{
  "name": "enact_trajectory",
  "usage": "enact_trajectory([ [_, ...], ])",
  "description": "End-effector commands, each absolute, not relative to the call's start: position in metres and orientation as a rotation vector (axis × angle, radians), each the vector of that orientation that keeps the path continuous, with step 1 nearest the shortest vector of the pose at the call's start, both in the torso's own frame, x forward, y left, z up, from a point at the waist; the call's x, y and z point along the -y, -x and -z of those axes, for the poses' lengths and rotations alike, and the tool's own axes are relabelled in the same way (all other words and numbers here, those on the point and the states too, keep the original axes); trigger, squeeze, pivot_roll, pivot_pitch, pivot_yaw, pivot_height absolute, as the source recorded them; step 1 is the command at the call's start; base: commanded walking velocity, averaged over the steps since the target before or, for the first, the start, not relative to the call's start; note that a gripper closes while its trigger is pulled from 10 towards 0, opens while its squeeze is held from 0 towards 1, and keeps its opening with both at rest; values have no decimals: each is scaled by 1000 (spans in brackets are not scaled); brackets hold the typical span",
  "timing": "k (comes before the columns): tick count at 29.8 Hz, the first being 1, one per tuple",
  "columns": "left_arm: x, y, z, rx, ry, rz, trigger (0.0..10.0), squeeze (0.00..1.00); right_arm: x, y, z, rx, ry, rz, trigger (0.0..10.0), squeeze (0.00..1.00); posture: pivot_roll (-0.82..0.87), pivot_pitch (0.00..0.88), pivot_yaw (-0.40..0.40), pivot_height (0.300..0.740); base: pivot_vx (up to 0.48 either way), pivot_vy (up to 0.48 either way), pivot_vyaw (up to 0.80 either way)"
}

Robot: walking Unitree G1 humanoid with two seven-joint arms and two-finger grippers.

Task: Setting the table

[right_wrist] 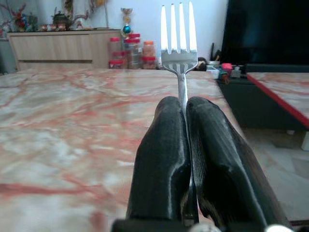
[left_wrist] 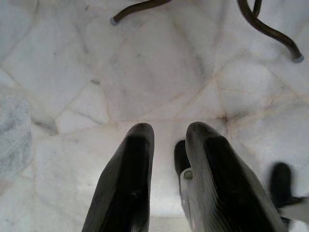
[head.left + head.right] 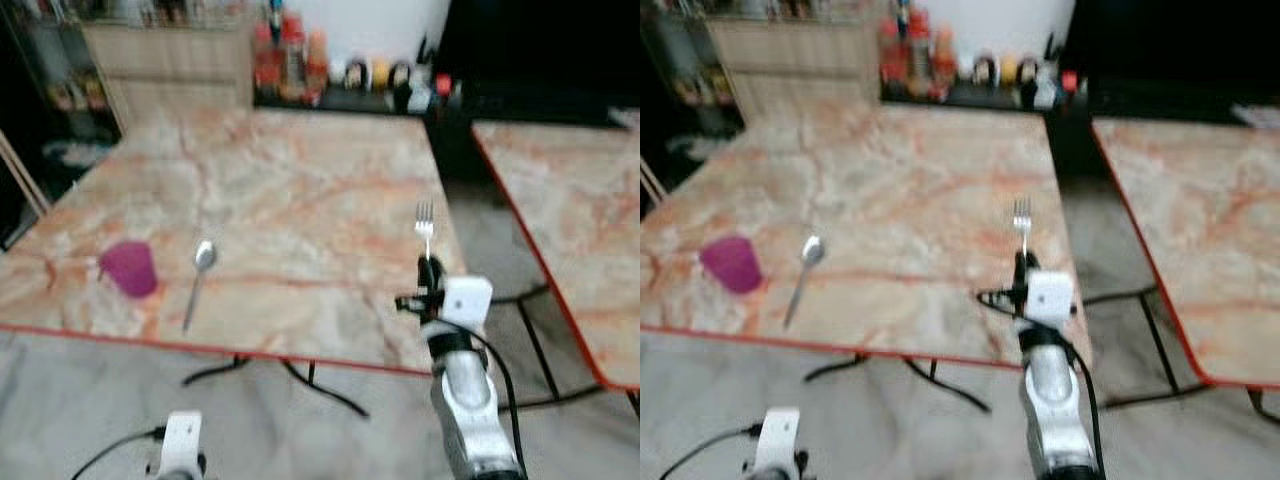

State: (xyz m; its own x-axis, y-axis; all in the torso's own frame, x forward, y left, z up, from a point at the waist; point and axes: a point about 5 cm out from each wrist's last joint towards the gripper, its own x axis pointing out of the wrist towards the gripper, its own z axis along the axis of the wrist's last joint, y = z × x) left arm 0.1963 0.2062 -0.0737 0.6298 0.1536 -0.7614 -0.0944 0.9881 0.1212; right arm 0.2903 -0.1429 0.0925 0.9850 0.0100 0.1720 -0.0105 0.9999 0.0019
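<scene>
Two items already laid: a magenta cup (image 3: 129,267) and a spoon (image 3: 198,280) sat near the marble table's (image 3: 300,190) front-left edge, close together but apart, the spoon lying with its bowl away from the robot.
Fork: the fork (image 3: 424,224) was held over the table's front-right part, tines pointing forward and away from the robot, its handle hidden between the black fingers.
Right gripper: the right gripper (image 1: 186,123) was clenched on the fork's handle, both fingers pressed against the thin shaft; gripping low on the handle left the tines free and kept the fork in line with the fingers, probably so it could be laid flat.
Left gripper: the left gripper (image 2: 166,140) hung idle below the table edge, aimed at the pale stone floor (image 2: 145,82), its fingers slightly parted and holding nothing.
Likely step: carrying the fork to its place; it was well apart from the cup and spoon.
Background: jars and bottles (image 3: 290,55) stood beyond the far edge, and a second marble table (image 3: 570,210) stood to the right.
</scene>
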Motion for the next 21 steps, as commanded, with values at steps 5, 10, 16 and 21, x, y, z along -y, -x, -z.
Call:
enact_trajectory([
  [5, -200, -196, 75, -881, -63, -132, 10000, 0, 155, -287, -90, 169, 16, 32, 10000, 0, -54, 0, -13, 740, 0, -364, 0],
  [10, -200, -194, 76, -887, -61, -134, 10000, 0, 157, -284, -85, 150, 20, 43, 10000, 0, -57, 0, -10, 740, 0, -364, 0],
  [16, -199, -191, 78, -901, -56, -139, 10000, 0, 167, -276, -69, 97, 34, 70, 10000, 0, -62, 0, -9, 740, 0, -166, 0],
  [21, -199, -191, 78, -899, -54, -141, 10000, 0, 174, -271, -53, 27, 51, 75, 10000, 0, -63, 0, -8, 740, 0, 0, 0],
])
